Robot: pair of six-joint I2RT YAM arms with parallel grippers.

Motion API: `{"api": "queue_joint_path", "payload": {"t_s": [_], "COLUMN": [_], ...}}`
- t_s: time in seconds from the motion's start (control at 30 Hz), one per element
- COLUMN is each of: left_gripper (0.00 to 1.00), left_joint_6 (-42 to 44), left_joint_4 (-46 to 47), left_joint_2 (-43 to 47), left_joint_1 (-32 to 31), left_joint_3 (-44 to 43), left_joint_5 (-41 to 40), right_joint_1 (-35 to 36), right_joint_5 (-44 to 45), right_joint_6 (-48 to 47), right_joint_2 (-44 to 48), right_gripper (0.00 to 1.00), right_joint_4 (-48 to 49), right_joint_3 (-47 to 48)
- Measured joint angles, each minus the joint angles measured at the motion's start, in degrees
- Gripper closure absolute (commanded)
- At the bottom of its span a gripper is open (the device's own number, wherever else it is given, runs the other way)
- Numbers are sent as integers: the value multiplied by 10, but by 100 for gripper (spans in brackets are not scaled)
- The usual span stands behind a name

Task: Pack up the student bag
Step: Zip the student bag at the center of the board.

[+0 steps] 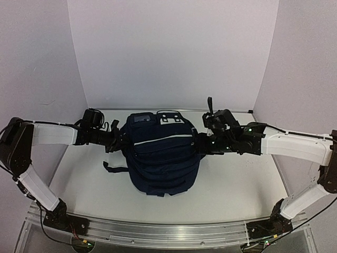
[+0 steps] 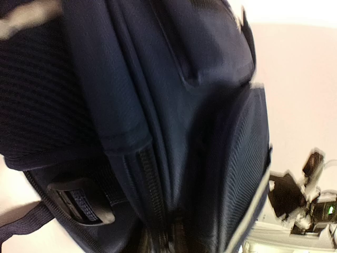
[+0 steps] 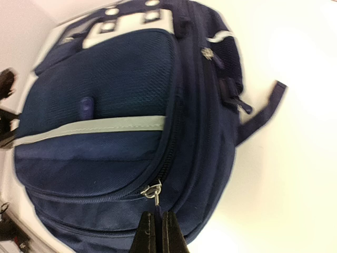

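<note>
From above, the large navy-blue fabric backpack (image 1: 160,155) lies in the middle of the white bench (image 1: 237,184), front pockets up and top end toward the far wall. The 2 arms reach in from either side. The left pincer (image 1: 118,141) is against the backpack's left flank, probably to steady it while the other arm works a zip. The right pincer (image 1: 200,142) meets the right flank. In the left wrist view the backpack fills nearly the whole frame. A zip track and a black plastic buckle (image 2: 79,201) sit very close to the lens, but the pincer's own fingers are lost in the dark blur at the bottom edge, so I cannot tell how far it is open or whether it holds anything. In the right wrist view the right pincer (image 3: 157,224) is closed down to a slit on the dark zip pull tab (image 3: 157,210), which hangs from a small silver metal slider (image 3: 152,191). The backpack lies directly ahead of its tips. That grip suits dragging the zip along its curved track to open a pocket for packing.
</note>
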State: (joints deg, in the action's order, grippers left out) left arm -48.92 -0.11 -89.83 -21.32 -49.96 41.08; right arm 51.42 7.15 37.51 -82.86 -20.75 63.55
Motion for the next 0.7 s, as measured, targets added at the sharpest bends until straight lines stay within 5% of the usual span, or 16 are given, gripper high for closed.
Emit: {"api": "queue_joint_path", "payload": {"t_s": [0.13,0.33,0.6,0.7], "left_gripper": [35,21,21,33], "left_joint_6": [45,51,-86,-119], "left_joint_4": [-44,-102,-90,-74], "left_joint_2": [-23,64,179,183], "left_joint_1": [37,4,-131,-151], "left_joint_3": [-60,-36,106,122], "left_joint_5": [-17,-100,-192,-212], "right_joint_1": [-7,-9,-4,-3], "right_joint_5": [-65,-111,-131,-133], "right_joint_6": [-30,-49,-54,-56], "right_joint_2": [-21,-59,-70,-74], "right_gripper": [100,100,100,100], "right_joint_4": [43,80,112,120], "right_joint_3": [0,0,-1,-3]}}
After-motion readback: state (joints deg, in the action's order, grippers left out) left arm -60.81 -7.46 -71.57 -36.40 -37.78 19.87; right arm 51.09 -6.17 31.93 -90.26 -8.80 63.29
